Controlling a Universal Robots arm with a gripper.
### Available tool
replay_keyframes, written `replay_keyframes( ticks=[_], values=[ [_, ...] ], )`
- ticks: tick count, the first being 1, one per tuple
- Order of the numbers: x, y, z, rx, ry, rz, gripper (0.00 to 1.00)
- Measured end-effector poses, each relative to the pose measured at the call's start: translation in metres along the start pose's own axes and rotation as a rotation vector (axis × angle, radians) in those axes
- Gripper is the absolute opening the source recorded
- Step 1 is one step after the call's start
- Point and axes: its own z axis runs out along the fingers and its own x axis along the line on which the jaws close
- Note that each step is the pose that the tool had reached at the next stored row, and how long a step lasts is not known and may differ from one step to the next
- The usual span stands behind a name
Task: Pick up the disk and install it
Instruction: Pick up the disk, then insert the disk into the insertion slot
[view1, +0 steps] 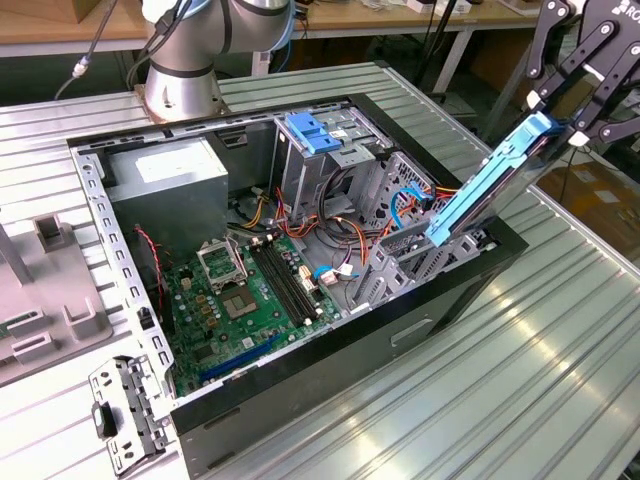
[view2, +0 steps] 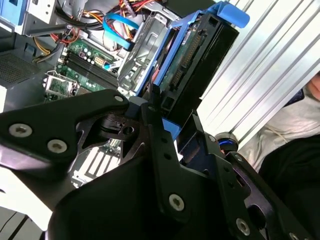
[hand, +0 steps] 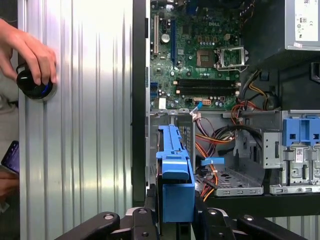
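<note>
The disk (view1: 487, 187) hangs tilted over the open computer case (view1: 330, 345), its light-blue side rail facing up. Its lower end sits at the metal drive bay (view1: 415, 255) by the case wall at the exterior view's right; how far in it reaches I cannot tell. My gripper (view1: 563, 130) is shut on the disk's upper end. In the first wrist view the disk's blue rail (hand: 174, 172) runs away from my gripper (hand: 175, 220) toward the bay. The second wrist view shows the disk's (view2: 196, 57) dark underside and connector edge beyond the black fingers (view2: 156, 117).
Inside the case lie the green motherboard (view1: 245, 290), a grey power-supply box (view1: 165, 175), loose cables (view1: 335, 225) and a metal cage with a blue bracket (view1: 310, 132). A person's hand (hand: 30, 50) rests on a black round device (hand: 32, 86) on the ribbed table (view1: 520, 360).
</note>
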Motion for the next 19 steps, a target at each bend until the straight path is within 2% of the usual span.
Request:
replay_keyframes(
  ticks=[7, 19],
  values=[
    [-0.0001, -0.0159, 0.0002, -0.0003, 0.0, 0.002, 0.37],
    [-0.0001, -0.0171, 0.0004, -0.0002, -0.0001, 0.003, 0.37]
  ],
)
